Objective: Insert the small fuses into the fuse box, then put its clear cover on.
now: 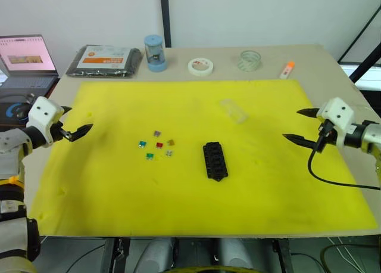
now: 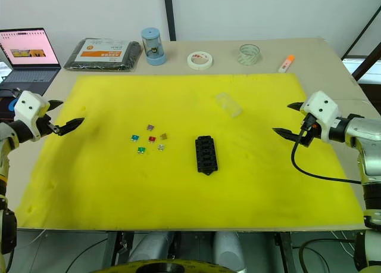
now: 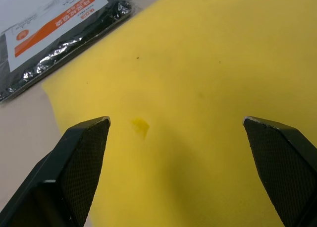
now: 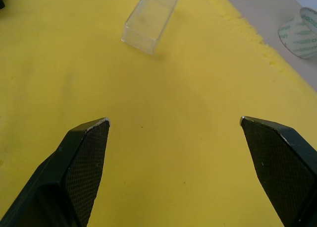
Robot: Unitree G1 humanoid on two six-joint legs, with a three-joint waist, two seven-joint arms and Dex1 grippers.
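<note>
Left gripper [image 1: 76, 120]: jaws wide apart, empty, above the yellow mat [image 1: 119, 189] at its left edge. Small fuses [image 1: 157, 146] lie loose left of centre; fuse box [image 1: 214, 161] just right of them; clear cover [image 4: 150, 20] farther back. Right gripper [image 1: 302, 126]: spread, empty. Left wrist view adds the black packet [image 3: 44, 33].

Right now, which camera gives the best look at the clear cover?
The right wrist view: the clear cover is close there, its box shape and edges plain against the yellow mat. In both eye views it is just a faint, pale patch behind the fuse box.
</note>
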